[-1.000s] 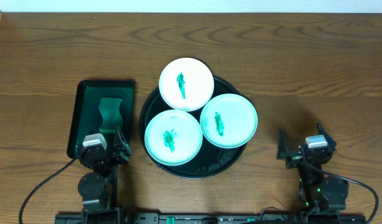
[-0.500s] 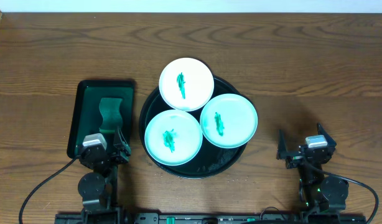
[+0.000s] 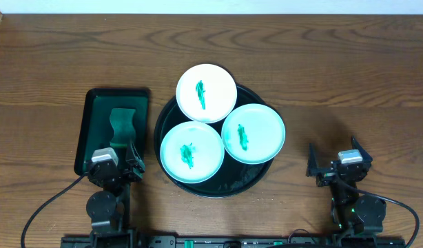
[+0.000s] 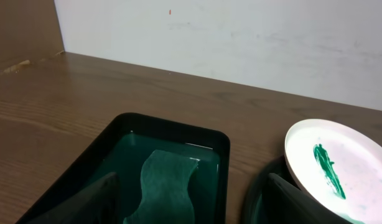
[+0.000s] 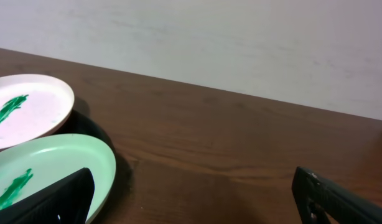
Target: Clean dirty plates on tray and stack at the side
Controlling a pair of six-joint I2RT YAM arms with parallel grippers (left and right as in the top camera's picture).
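Observation:
Three small round white plates lie on the round black tray [image 3: 218,189], each with a green smear: one at the back [image 3: 207,92], one at the front left [image 3: 191,152], one at the right [image 3: 253,133]. My left gripper [image 3: 122,165] is open and empty at the near end of the dark-green tray, left of the black tray. My right gripper [image 3: 334,164] is open and empty over bare table, right of the black tray. The left wrist view shows the back plate [image 4: 340,165]. The right wrist view shows the right plate [image 5: 48,168] and the back plate [image 5: 26,109].
A rectangular dark-green tray [image 3: 94,117] at the left holds a green sponge or cloth [image 3: 122,127], which also shows in the left wrist view [image 4: 169,186]. A pale wall runs behind the wooden table.

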